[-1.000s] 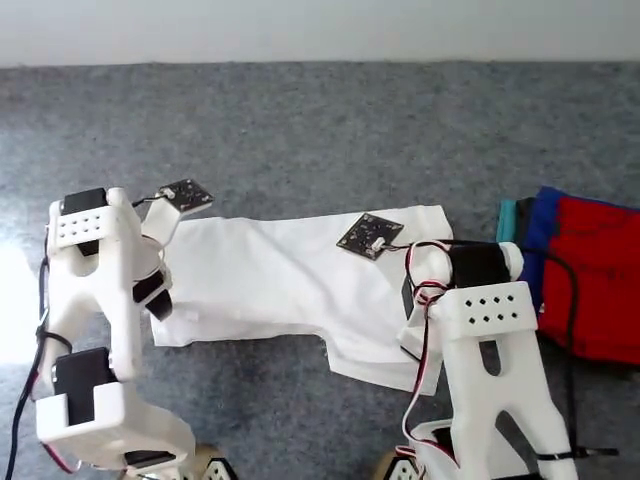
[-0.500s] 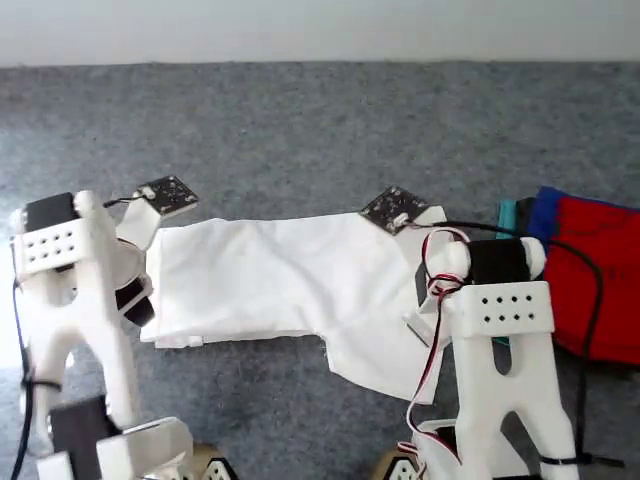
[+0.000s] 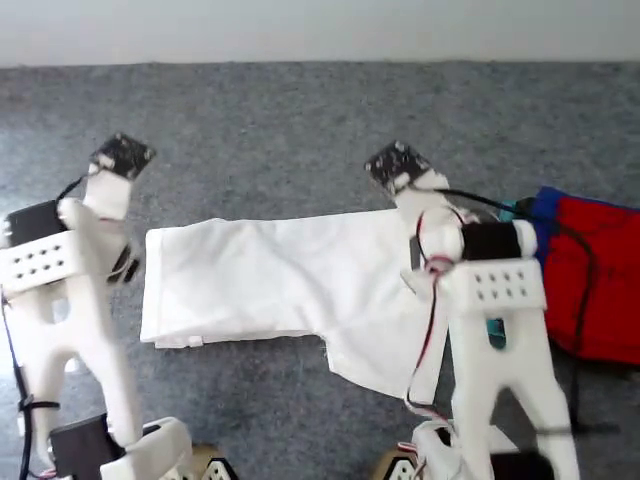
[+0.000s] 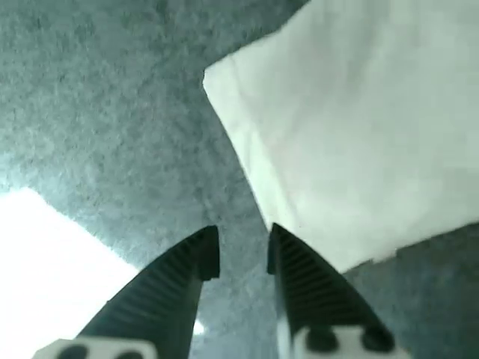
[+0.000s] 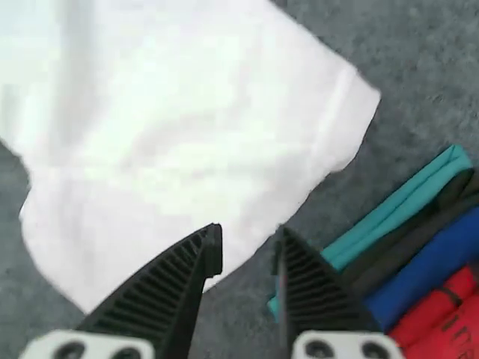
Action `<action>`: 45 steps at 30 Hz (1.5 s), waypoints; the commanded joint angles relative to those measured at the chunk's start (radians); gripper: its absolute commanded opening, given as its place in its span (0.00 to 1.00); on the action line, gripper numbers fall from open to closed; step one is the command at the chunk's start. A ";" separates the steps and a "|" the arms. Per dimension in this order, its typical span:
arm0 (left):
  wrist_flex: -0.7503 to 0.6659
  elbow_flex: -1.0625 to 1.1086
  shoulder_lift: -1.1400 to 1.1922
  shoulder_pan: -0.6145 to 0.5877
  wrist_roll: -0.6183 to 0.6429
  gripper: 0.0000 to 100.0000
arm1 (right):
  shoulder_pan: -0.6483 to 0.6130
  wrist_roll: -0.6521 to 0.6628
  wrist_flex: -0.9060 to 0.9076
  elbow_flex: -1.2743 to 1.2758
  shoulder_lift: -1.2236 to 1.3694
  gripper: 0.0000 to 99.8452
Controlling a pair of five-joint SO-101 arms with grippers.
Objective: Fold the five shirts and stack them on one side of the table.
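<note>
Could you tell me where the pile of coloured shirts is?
High view: the pile of coloured shirts lies at the right edge of the table, just clear of the white shirt.

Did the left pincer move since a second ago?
Yes. In the high view, the left pincer has backed off the left edge of the white shirt, going left and toward the far side of the table.

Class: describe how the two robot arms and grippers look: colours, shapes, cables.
The left arm and right arm are white plastic with black motor blocks and a plate of small round holes. Each wrist carries a dark circuit board. Red, white and black wires run along the right arm. The left gripper and right gripper have black, ribbed, tapering fingers on white bases.
</note>
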 commanded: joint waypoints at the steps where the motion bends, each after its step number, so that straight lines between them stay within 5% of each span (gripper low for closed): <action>1: -0.072 -0.001 -0.031 0.133 0.141 0.02 | -0.021 -0.032 -0.131 -0.098 0.168 0.02; 7: -0.307 0.133 -0.025 0.229 0.298 0.02 | -0.047 -0.089 -0.159 -0.385 0.526 0.01; 13: -0.397 0.174 0.173 0.193 0.307 0.02 | -0.012 -0.103 -0.137 -0.687 0.855 0.01; 28: -0.147 -0.263 0.718 0.101 0.304 0.02 | 0.090 -0.095 0.036 -1.007 1.199 0.01; 35: -0.107 -0.278 0.712 0.097 0.304 0.02 | 0.130 -0.095 0.050 -1.037 1.153 0.01; 45: -0.034 -0.275 0.382 0.112 0.313 0.02 | -0.012 -0.097 0.211 -1.037 0.958 0.01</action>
